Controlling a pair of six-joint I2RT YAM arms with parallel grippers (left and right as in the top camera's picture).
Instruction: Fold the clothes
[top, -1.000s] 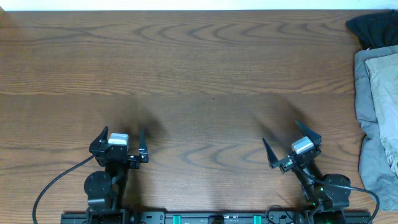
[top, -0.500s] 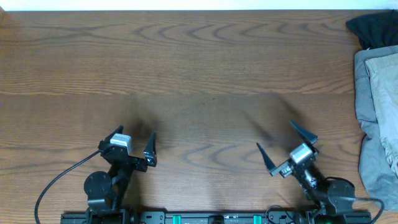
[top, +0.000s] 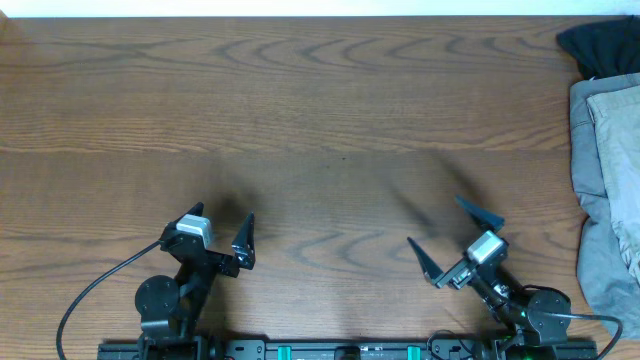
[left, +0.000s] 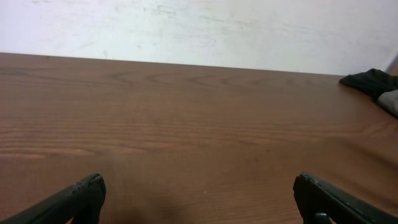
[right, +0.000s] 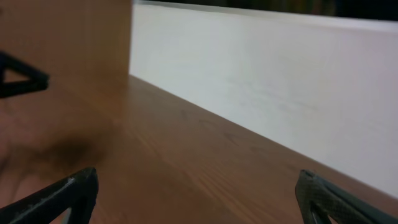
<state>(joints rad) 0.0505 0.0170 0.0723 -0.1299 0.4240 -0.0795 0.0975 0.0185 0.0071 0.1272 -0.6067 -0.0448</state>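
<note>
Wood-grain table (top: 320, 110) fills my overhead feed, w/ a pale wall (left: 199, 28) behind it in the wrist cams. L gripper (top: 222, 214) sits near the front edge, jaws spread wide, nothing btwn them. R gripper (top: 434, 220) is also near the front, angled toward the left, jaws wide apart & empty. I see the khaki-green shorts (top: 615, 125) at the far right edge, partly cut off by the frame, lying on a grey garment (top: 590, 240), w/ a black garment (top: 595, 45) bunched just behind. Both grippers are well apart from them.
</note>
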